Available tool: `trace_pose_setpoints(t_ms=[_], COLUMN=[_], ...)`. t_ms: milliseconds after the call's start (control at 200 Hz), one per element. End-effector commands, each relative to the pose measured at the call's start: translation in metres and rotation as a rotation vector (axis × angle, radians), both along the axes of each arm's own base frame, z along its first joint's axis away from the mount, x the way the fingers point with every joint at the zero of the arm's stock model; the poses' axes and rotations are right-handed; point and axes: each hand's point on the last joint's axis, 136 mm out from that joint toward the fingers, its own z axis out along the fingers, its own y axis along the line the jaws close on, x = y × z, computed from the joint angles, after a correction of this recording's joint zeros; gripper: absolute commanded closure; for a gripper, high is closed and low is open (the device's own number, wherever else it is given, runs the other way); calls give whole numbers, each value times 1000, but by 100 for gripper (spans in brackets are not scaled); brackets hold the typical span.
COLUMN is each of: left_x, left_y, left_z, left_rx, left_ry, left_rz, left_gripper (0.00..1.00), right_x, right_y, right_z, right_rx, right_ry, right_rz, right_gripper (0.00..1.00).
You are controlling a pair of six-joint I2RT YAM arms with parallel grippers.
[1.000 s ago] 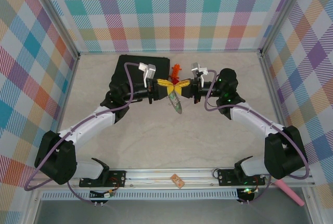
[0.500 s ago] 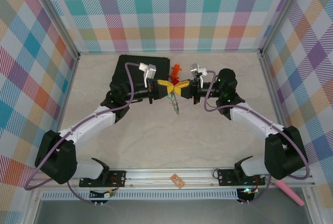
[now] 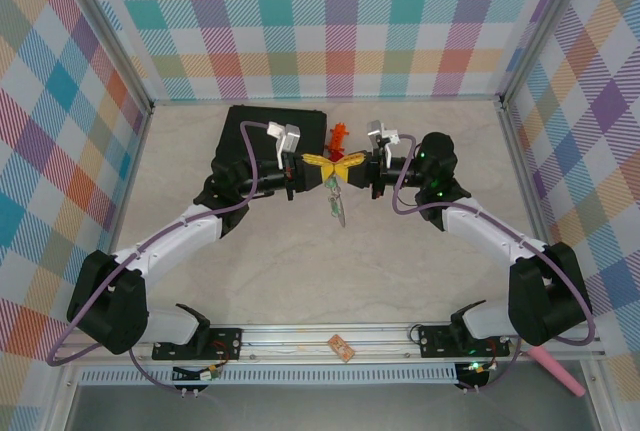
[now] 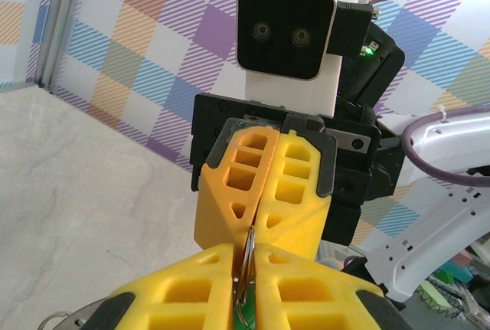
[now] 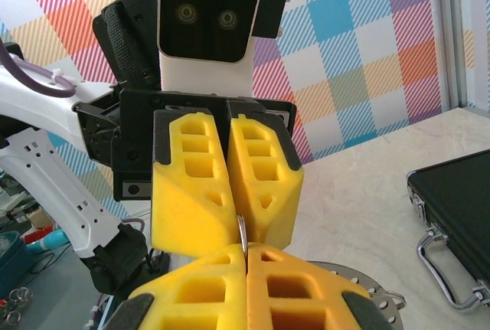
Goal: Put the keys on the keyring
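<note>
My two tools meet nose to nose just right of the black case point(image 3: 262, 123), raised off the table point(image 3: 420, 261). My left tool point(image 3: 318, 163) has its yellow pads pressed together on a thin metal edge, and my right tool point(image 3: 348, 163) is closed the same way from the opposite side. That sliver is the keyring point(image 4: 249, 252), seen edge-on from my left wrist. From my right wrist it shows again as a bright strip point(image 5: 242, 231) at the seam where the four pads meet.

The keys point(image 3: 337, 203) hang below that meeting point, right of the case's near corner, silver with a touch of green. A second ago they trailed out at a slant, away from the case. Half a second ago they were nearer upright, and now they still slant a little to the right and reach slightly farther out. My arms have not shifted, so I read this as the bundle settling, not a new move.

From above the bundle is too small to tell whether both keys are fully threaded, though they seem to dangle from the ring. If so, the threading is near done.
</note>
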Motion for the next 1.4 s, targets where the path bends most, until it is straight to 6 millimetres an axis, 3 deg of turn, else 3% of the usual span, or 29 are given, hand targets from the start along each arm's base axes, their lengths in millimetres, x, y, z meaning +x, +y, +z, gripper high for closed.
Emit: trace_pose_setpoints(t_ms=[0, 65, 285, 415, 560, 740, 1135, 1395], left_x=[-8, -9, -8, -10, -10, -12, -14, -24], left_y=[1, 1, 0, 0, 2, 2, 1, 1], left_z=[0, 1, 1, 2, -3, -11, -34, -40], left_rx=[0, -5, -7, -7, 18, 64, 196, 233], left_ry=[-25, -30, -30, -38, -48, -70, -150, -155], left_rz=[-7, -11, -18, -21, -12, -22, -58, -128], left_gripper=[90, 98, 100, 100, 100, 100, 100, 100], right_x=[-3, -3, -3, 1, 8, 8, -7, -17], right_y=[-3, -2, -1, -3, -9, -19, -20, -8], right_z=[22, 20, 15, 9, -3, -9, -13, -31], right_rx=[46, 42, 29, 4, -51, -118, -267, -331], right_ry=[-85, -74, -61, -50, -11, -2, -23, -6], right_rz=[1, 15, 22, -17, -82, -148, -62, 47], right_gripper=[100, 100, 100, 86, 84, 75, 74, 73])
